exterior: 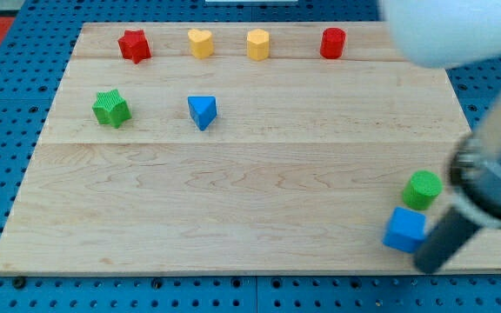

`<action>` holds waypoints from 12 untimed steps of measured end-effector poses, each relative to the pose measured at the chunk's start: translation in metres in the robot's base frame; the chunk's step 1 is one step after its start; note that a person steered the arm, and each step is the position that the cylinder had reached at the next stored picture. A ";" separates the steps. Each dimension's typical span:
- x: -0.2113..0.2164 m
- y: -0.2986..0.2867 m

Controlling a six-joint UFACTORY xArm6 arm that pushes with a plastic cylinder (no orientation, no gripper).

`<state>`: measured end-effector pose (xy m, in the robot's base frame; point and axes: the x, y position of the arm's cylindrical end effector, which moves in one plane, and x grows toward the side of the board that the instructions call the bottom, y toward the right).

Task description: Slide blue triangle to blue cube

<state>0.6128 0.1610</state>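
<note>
The blue triangle (203, 111) lies on the wooden board at the upper left of centre. The blue cube (404, 229) sits near the board's bottom right corner, far from the triangle. My dark rod comes in from the right edge and its tip (427, 263) rests just below and to the right of the blue cube, close to or touching it. The tip is far from the blue triangle.
A green cylinder (423, 189) stands just above the blue cube. A green star (111, 109) lies left of the triangle. Along the top edge are a red star (134, 45), a yellow heart (200, 43), a yellow hexagon (258, 43) and a red cylinder (332, 43). The blurred arm body (494, 156) covers the right side.
</note>
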 end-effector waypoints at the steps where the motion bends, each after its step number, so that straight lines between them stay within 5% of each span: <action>1: -0.041 -0.004; 2: -0.066 -0.004; 3: -0.072 -0.114; 4: -0.127 -0.213; 5: -0.198 -0.235; 8: -0.248 -0.336; 10: -0.243 -0.204; 11: -0.279 -0.222; 12: -0.267 -0.163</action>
<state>0.3457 -0.0017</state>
